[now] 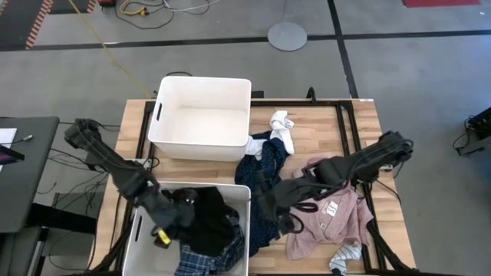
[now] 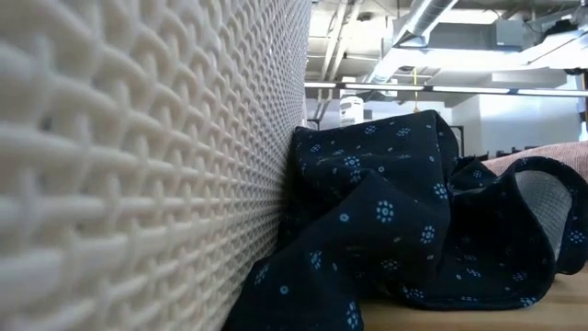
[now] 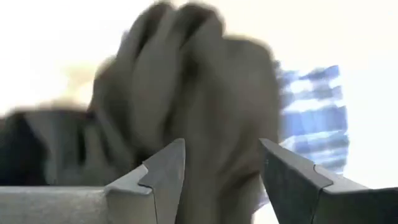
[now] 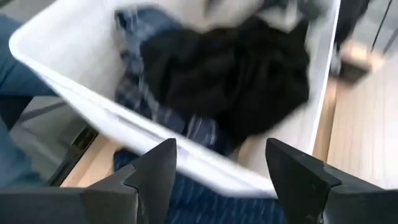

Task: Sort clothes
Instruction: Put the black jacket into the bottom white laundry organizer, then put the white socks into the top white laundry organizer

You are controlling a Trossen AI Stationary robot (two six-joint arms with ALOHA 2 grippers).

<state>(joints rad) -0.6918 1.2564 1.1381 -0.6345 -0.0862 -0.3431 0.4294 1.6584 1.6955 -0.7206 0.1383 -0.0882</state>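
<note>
While both arms are reached in toward the near side of the wooden table [image 1: 322, 115], two white bins are seen on its left half: a far bin [image 1: 201, 116] with nothing visible inside, and a near bin [image 1: 239, 193] into which clothes have been piled. In the low view the woven wall of a bin [image 2: 138, 165] fills the left of the picture, with fabric pressed against it.

That fabric is the navy dotted piece [image 1: 265, 172], which is spread on the table just beside the near bin's right wall and bunched up against it. To its right the pale pink shirt [image 1: 334, 218] is laid flat, partly under the right arm. Inside the near bin the black piece [image 1: 209, 221] is heaped over the blue-white plaid shirt [image 1: 201, 263], whose edge shows at the bin's near end.

A white sock [image 1: 282, 126] is found beyond the navy piece, near the far bin's corner, and a striped sock [image 1: 343, 259] at the pink shirt's near edge.

The left gripper [image 3: 224, 171] is moving above the near bin, its fingers parted and empty with dark cloth bunched beyond them. The right gripper [image 4: 221, 165] is held over the navy piece by the bin's right wall, fingers spread wide and nothing gripped.
</note>
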